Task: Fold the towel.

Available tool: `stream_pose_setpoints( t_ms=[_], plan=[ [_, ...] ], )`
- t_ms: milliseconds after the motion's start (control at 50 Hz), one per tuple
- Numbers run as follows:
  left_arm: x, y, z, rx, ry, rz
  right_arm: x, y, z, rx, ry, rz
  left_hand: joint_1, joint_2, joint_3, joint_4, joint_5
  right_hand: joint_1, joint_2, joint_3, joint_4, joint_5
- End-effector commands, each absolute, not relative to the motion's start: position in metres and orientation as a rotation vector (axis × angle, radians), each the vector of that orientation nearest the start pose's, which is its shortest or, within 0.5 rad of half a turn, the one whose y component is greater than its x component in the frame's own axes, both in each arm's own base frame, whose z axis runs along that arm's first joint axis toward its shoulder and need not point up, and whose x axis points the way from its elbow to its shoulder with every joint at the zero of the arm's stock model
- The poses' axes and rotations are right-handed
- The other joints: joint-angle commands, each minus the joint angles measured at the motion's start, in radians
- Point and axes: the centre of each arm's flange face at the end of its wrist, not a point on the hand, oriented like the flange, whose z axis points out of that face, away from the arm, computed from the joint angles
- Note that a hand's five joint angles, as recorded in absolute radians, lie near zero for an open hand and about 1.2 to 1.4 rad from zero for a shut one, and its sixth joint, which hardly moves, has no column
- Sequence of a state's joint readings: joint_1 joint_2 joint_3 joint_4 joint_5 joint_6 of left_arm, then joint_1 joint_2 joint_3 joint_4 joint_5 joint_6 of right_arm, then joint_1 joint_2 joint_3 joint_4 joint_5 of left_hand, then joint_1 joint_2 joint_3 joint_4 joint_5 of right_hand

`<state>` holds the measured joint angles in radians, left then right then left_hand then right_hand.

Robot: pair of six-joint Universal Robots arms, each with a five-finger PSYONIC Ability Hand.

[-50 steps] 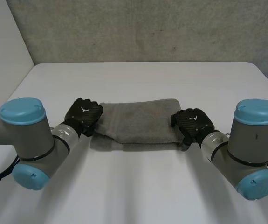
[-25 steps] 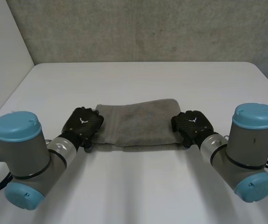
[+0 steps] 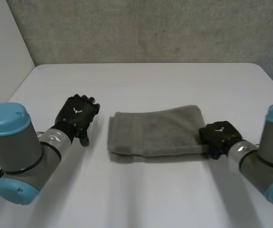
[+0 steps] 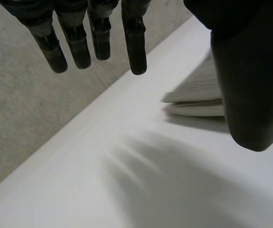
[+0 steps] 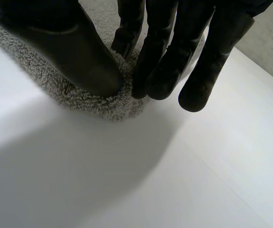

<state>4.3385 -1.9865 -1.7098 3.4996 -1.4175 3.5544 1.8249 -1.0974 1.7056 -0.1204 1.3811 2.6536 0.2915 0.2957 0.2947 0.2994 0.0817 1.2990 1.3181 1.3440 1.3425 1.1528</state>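
The grey towel (image 3: 155, 134) lies folded into a flat band on the white table (image 3: 150, 80), right of the middle. My left hand (image 3: 75, 116) hovers a hand's width to the left of the towel's left end, open, with straight fingers (image 4: 131, 42) and nothing between them and the thumb. From there the towel's layered end (image 4: 198, 95) shows beside the thumb. My right hand (image 3: 219, 135) is at the towel's near right corner. Its thumb (image 5: 74, 52) and fingers pinch the fluffy towel edge (image 5: 86, 102) between them.
A grey wall runs behind the table's far edge. Bare tabletop surrounds the towel in front, behind and at both sides. Both arms come in from the near corners.
My left hand has let go of the towel's left end, opened and drawn back left. My right hand has closed on the right end and pulled the towel to the right.
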Motion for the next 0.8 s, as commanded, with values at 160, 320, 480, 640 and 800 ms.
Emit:
stream_pose_setpoints(
  t_ms=[160,320,480,640,800],
  plan=[
    [-0.276,-0.286,0.227,1.002,2.122,-2.308,0.241,-0.275,0.197,-1.311,2.232,-1.846,-0.084,-0.088,-0.087,-0.092,-0.048,0.097,0.078,0.052,0.054,0.069],
    [-0.280,-0.294,0.252,0.806,2.236,-2.454,0.340,-0.213,0.207,-1.457,1.850,-1.788,-0.081,-0.085,-0.084,-0.089,-0.046,0.097,0.078,0.052,0.054,0.069],
    [-0.278,-0.297,0.245,0.646,2.398,-2.471,0.392,-0.155,0.162,-1.632,1.717,-1.580,-0.081,-0.085,-0.084,-0.089,-0.046,-0.018,-0.037,-0.063,-0.061,-0.046],
    [-0.277,-0.298,0.234,0.639,2.442,-2.430,0.385,-0.158,0.175,-1.565,1.749,-1.591,-0.081,-0.085,-0.084,-0.089,-0.046,-1.002,-1.021,-1.047,-1.046,-1.031],
    [-0.280,-0.297,0.223,0.648,2.487,-2.390,0.354,-0.200,0.202,-1.268,1.908,-1.640,-0.081,-0.085,-0.084,-0.089,-0.046,-1.124,-1.144,-1.169,-1.168,-1.153]
  ],
)
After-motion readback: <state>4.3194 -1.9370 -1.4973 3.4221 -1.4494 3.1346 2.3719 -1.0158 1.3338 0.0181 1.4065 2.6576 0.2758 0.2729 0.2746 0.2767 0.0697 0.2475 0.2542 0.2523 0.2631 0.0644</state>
